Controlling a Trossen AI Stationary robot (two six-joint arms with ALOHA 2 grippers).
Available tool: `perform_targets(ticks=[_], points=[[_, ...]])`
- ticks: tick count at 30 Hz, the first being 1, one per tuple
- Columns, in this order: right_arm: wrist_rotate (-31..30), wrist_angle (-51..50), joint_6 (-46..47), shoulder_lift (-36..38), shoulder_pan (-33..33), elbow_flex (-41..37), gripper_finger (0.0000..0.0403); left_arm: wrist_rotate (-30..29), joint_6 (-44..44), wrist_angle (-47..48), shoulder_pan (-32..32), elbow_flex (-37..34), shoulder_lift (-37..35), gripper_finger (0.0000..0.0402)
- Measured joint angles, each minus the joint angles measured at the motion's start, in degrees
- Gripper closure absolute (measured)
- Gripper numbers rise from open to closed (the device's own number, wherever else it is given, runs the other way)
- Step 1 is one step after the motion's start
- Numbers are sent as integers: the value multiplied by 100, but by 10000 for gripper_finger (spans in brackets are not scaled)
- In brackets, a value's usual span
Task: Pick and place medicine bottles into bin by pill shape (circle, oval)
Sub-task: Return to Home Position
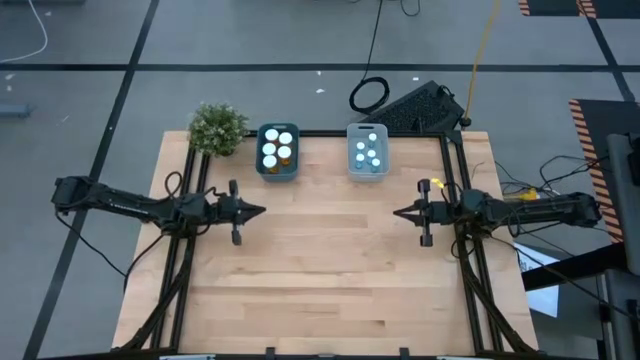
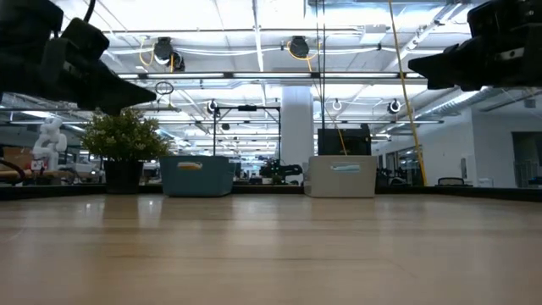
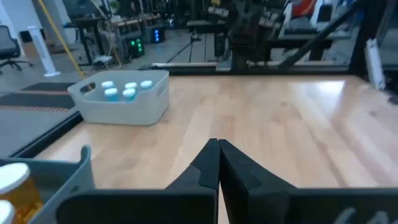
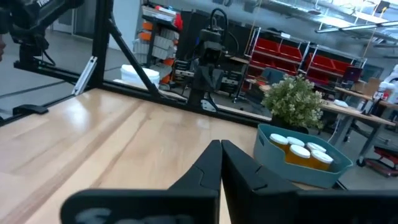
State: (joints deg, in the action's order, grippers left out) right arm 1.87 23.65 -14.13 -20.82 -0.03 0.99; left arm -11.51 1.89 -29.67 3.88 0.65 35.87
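2 dark arms [image 1: 130, 203], black tapered jaws

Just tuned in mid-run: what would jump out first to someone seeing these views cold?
Two bins sit side by side at the table's far edge: the blue-grey bin holds amber bottles, the white bin holds pale blue bottles, all white-capped. A small potted plant stands beside the blue-grey bin. The left gripper and right gripper face each other across bare wood, both shut and empty.
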Motion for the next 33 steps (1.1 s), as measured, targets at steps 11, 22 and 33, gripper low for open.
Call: perform_targets(ticks=[11, 22, 33], points=[[129, -5, 48, 91, 0, -10, 403, -368, 410, -159, 579, 17, -428, 397], [94, -396, -280, 858, 0, -12, 403, -400, 661, 301, 719, -4, -1165, 398], [127, -1653, -172, 2072, 0, -15, 403, -400, 656, 995, 716, -5, -1674, 394]])
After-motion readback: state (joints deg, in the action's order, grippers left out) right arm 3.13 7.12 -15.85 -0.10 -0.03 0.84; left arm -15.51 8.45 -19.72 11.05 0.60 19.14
